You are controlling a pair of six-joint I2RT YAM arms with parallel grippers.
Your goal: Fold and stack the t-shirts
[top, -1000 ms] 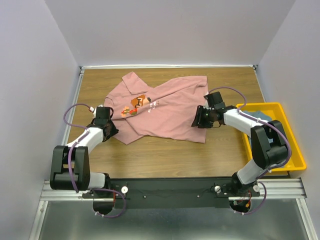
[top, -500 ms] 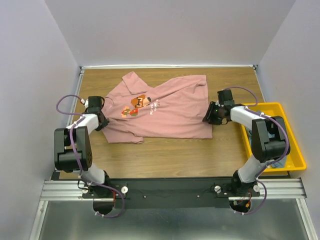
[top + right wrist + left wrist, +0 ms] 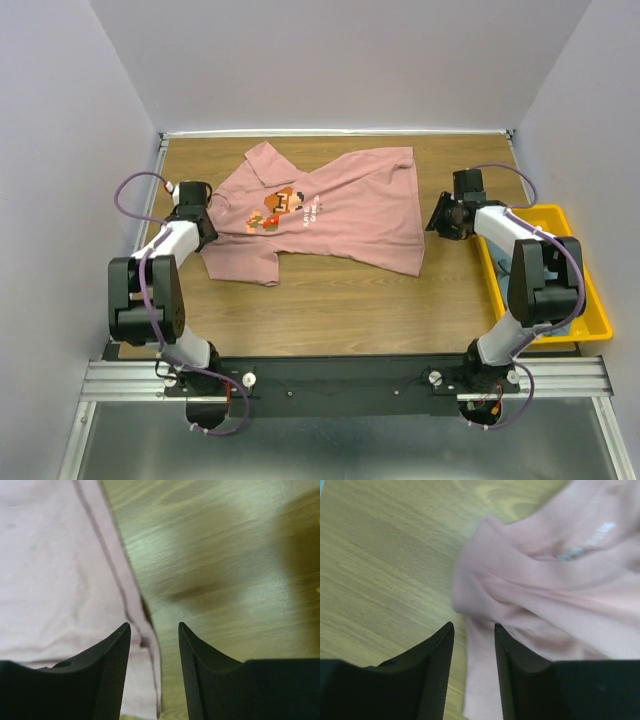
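The dusty-pink t-shirt lies spread on the wooden table, print side up, with its orange-brown cartoon print left of centre. My left gripper is open at the shirt's left sleeve. In the left wrist view bunched pink cloth lies between and beyond the jaws. My right gripper is open just right of the shirt's right edge. In the right wrist view the shirt's hem runs under the gap. The blue-grey shirt does not show clearly.
A yellow plastic bin stands at the table's right edge, largely covered by my right arm. Grey walls close in the table at the back and both sides. Bare wood lies between the shirt and the arm bases.
Both grippers moved outward and away from me. The right gripper now sits off the shirt's right edge; the left is further up the left side.
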